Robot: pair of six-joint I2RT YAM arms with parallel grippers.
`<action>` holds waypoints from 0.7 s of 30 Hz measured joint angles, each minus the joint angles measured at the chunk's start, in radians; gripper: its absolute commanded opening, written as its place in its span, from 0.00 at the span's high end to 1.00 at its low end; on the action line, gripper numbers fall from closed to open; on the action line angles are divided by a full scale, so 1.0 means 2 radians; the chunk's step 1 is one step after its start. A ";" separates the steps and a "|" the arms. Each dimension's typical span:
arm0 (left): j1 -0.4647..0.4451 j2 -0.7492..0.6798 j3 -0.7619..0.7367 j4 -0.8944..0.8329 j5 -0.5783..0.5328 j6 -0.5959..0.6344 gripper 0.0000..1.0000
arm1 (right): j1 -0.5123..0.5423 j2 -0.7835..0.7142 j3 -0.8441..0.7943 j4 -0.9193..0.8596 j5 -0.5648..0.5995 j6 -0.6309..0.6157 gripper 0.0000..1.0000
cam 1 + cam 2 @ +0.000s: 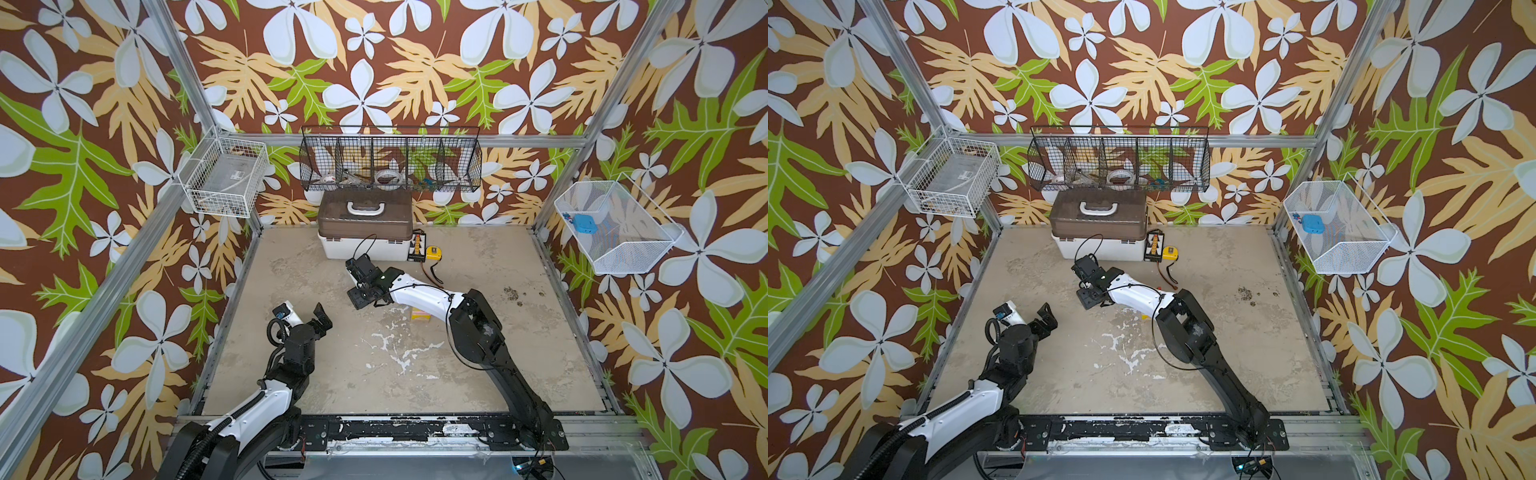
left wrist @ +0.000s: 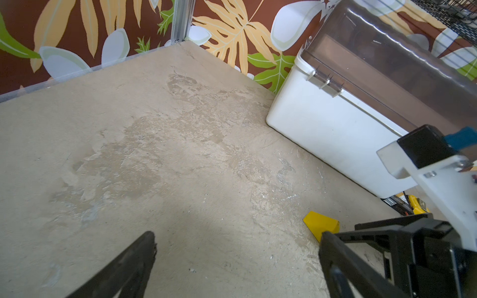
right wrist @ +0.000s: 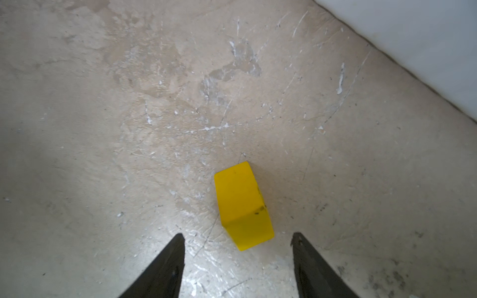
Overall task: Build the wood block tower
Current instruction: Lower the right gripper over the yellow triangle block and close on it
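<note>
Yellow block (image 3: 242, 206) on scuffed tabletop (image 3: 103, 129)

The right arm (image 1: 419, 297) hides most of a yellow block (image 1: 422, 318).

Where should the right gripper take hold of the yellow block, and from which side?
Grip the yellow block across its two long side faces, mid-length, coming down from above. It lies flat on the table, those faces look parallel, and the open right gripper looks wider than it.

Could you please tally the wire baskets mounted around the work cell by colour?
White baskets: 2
Black basket: 1
Total: 3
</note>
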 measured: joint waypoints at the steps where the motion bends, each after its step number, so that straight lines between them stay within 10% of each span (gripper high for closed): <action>1: 0.000 0.000 0.000 0.000 0.000 0.000 0.00 | -0.001 0.001 0.000 -0.001 0.000 -0.001 0.34; 21: 0.000 -0.016 -0.011 0.008 0.006 0.000 0.00 | -0.017 0.069 0.078 -0.022 -0.035 -0.026 0.46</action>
